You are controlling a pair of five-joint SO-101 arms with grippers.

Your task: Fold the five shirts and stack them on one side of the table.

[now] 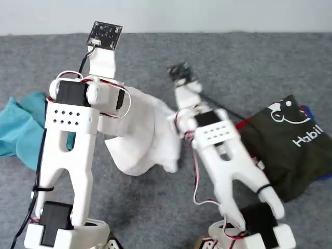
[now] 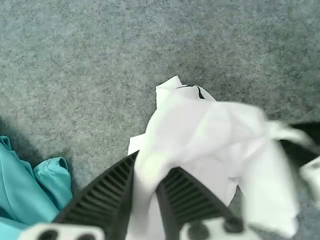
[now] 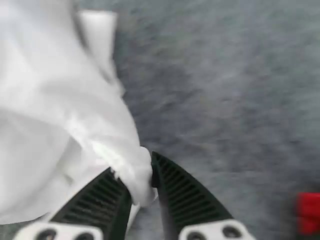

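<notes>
Partway through the job, judging by the folded pile: stacking already begun, first folds already made. Holding white shirt [image 1: 145, 129] up betw. the two arms over mid-table [image 1: 249, 57], cloth bunched and sagging; lower hem near or touching the surface, can't tell which. Pinched at one end by L gripper [image 2: 152, 167], jaws pressed together on a thin layer of fabric. Pinched at the other by R gripper [image 3: 135, 167], jaws nipped tight on a thin edge.

Crumpled at far left edge, well apart from the white: teal shirt [image 1: 18, 127]. Folded and stacked at right, just beside R arm: black shirt [image 1: 285, 140] w/ white print, red cloth [image 3: 307, 212] at its edge, prob. another shirt.

Next, most likely: opening R gripper to let go of the cloth, then gripping it afresh. Calls for L arm holding still, w/ firm grip. Liable to slip: either thin hold. Also calls for steering clear of the black stack, close by on R side.
</notes>
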